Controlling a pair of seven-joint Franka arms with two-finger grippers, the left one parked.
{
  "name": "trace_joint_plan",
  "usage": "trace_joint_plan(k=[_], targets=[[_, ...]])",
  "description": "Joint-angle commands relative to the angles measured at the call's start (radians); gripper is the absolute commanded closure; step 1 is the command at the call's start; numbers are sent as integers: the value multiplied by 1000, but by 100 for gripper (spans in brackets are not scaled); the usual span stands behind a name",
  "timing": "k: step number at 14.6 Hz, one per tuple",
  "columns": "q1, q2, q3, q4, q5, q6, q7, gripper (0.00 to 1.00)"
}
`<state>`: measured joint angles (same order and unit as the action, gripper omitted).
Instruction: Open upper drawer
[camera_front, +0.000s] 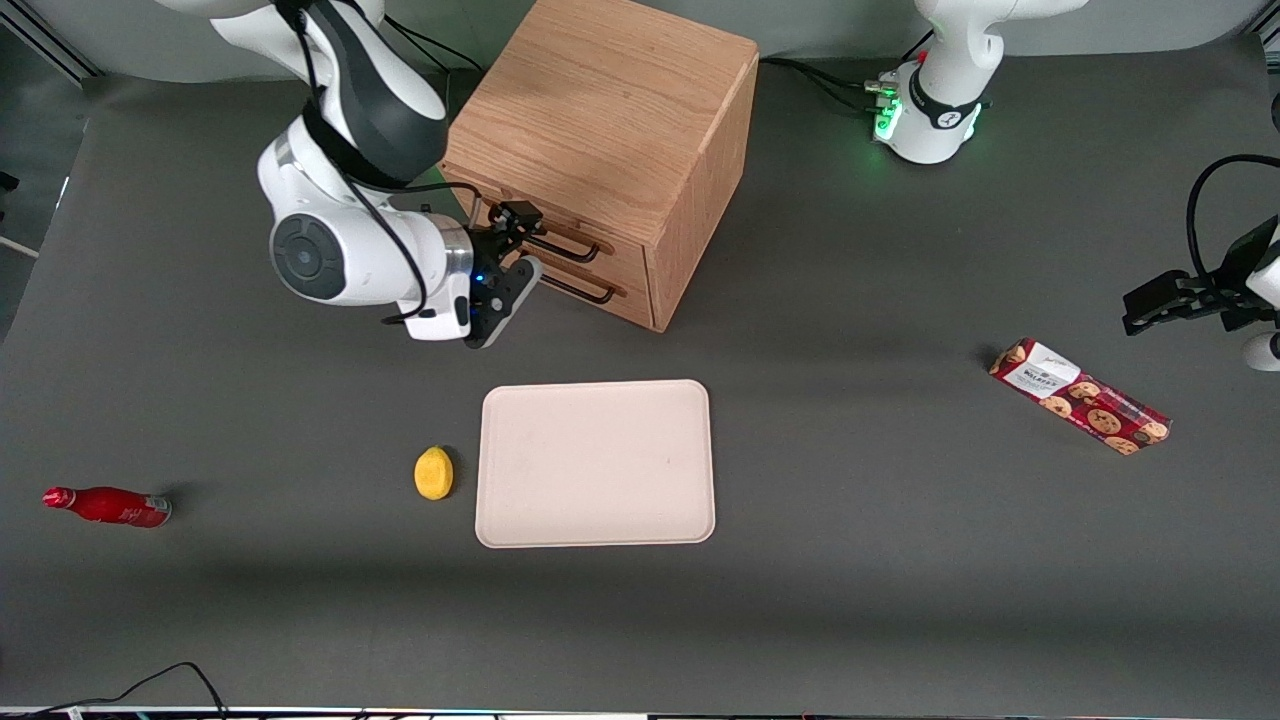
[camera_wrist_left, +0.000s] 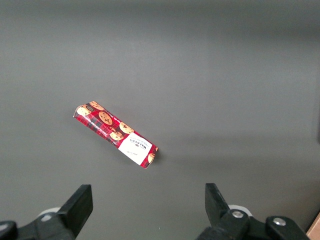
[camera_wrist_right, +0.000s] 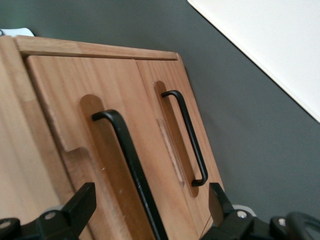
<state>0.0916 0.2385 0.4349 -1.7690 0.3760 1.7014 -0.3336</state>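
Observation:
The wooden cabinet (camera_front: 600, 110) stands on the table, farther from the front camera than the tray. Its upper drawer (camera_front: 625, 245) looks shut, with its thin dark bar handle (camera_front: 572, 247) across the front. My right gripper (camera_front: 523, 248) is in front of that drawer, at the handle's end toward the working arm. In the right wrist view the gripper (camera_wrist_right: 150, 200) is open, and the upper drawer's handle (camera_wrist_right: 125, 150) runs between the two fingers without touching them. The upper drawer's face (camera_wrist_right: 65, 100) fills much of that view. The lower drawer (camera_wrist_right: 167, 70) and its handle (camera_wrist_right: 192, 140) lie beside it.
A cream tray (camera_front: 595, 463) lies nearer the front camera than the cabinet, with a lemon (camera_front: 433, 472) beside it. A red bottle (camera_front: 108, 506) lies toward the working arm's end. A cookie pack (camera_front: 1080, 396) lies toward the parked arm's end, also in the left wrist view (camera_wrist_left: 116, 135).

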Motion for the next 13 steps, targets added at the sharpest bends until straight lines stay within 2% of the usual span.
trace_joint_plan(k=[1, 5, 13], targets=[[0, 1, 5, -21, -37, 50, -27, 0], [-3, -2, 27, -76, -35, 116, -65, 0], [-12, -28, 41, -118, -23, 124, -65, 0]])
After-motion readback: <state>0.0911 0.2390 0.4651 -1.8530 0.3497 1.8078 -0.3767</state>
